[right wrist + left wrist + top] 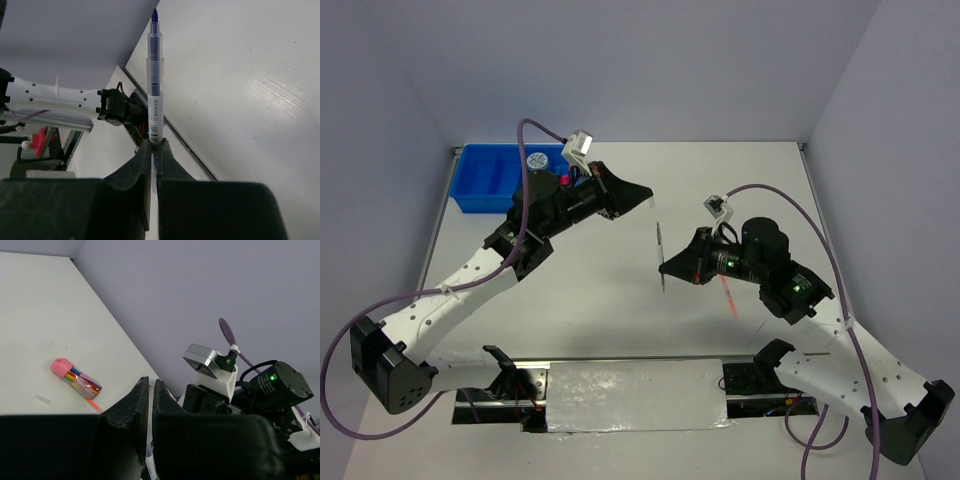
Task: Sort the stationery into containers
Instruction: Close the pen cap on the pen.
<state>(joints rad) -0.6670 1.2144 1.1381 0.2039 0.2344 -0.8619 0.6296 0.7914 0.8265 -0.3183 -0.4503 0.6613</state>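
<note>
My right fingers (139,167) are pinched tight on a clear blue-ink pen (155,75), held above the counter (250,100). My left fingers (131,407) stand narrow, closed around a thin clear item (150,386). The pink-capped tube (75,376) lies on the counter, and the blue tray (480,185) sits at the far left corner.

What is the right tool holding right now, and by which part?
A clear pen with a blue tip, pinched near its barcoded end by the right tool; the tip points away.
</note>
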